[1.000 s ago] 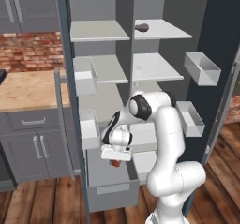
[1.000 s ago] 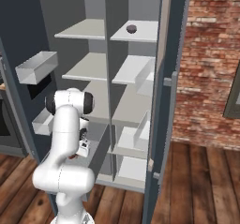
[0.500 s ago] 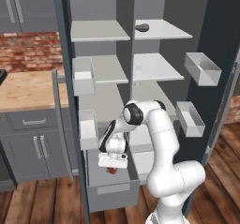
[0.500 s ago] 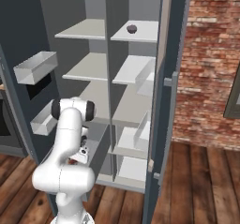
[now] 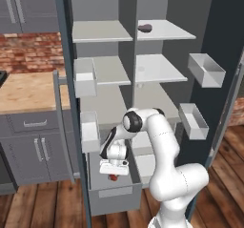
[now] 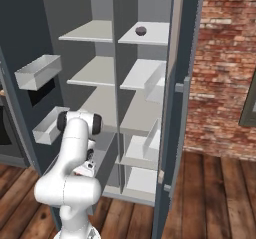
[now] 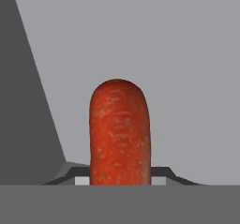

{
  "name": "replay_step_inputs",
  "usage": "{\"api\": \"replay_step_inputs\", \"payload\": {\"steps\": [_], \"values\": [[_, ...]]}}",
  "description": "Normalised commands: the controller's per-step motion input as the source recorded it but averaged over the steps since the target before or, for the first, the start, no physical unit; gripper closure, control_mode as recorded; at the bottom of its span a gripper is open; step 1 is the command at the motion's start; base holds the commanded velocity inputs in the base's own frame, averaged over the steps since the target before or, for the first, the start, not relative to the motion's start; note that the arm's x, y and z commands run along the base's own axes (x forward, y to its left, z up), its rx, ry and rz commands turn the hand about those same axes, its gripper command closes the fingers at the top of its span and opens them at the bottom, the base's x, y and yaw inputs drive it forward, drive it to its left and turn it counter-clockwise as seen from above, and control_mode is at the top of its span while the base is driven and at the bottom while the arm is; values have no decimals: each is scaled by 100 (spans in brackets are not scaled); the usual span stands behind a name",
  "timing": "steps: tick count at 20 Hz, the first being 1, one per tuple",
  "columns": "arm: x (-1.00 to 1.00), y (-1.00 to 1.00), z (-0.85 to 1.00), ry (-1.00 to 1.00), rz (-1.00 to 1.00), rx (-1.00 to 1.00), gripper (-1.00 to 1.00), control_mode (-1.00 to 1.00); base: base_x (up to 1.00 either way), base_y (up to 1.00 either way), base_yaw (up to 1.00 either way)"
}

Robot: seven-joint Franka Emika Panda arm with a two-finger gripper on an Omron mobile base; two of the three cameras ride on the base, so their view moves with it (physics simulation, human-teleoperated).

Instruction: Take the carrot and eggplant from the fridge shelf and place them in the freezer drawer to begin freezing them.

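While the arm bends low into the open fridge, the gripper [image 5: 113,173] hangs pointing down inside the pulled-out freezer drawer [image 5: 114,192], clamped on the carrot [image 5: 113,177]. In the left base view the carrot shows as a small red-orange stub poking out just below the white hand, above the drawer's grey floor and behind its pale front panel. In the hand view the carrot [image 7: 120,133] runs straight along the gripper's line, its long axis away from the camera and its rounded end toward the plain grey drawer floor; the fingertips sit tight against its lower sides, mostly covered by the carrot, so only dark slivers of them show. Whether the carrot's end touches the floor cannot be told.

The eggplant [image 5: 145,28] lies on the top right fridge shelf [image 5: 164,31], well apart from the drawer; in the right base view it [image 6: 141,31] is a small dark lump. It is too small to make out which way its stem points.

In the right base view the arm's own body covers most of the hand, and the drawer is hard to separate from the grey fridge interior. White door bins [image 5: 206,70] hang on the open door. No writing or label can be read anywhere.
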Motion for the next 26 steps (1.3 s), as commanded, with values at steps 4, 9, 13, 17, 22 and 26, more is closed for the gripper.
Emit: {"api": "replay_step_inputs", "payload": {"steps": [4, 9, 13, 17, 22, 26], "values": [[-3, 4, -34, 0, 0, 0, 100, -100, 0, 0, 0], [-17, 11, -41, 0, 0, 0, -100, -100, 0, 0, 0], [-23, 9, -16, 0, 0, 0, -100, -100, 0, 0, 0], [-13, 0, 0, 0, -1, 0, -100, -100, 0, 0, 0], [-10, 0, 11, -4, -1, 0, -100, -100, 0, 0, 0], [-1, -10, 54, -10, -6, 0, -100, -100, 0, 0, 0]]}}
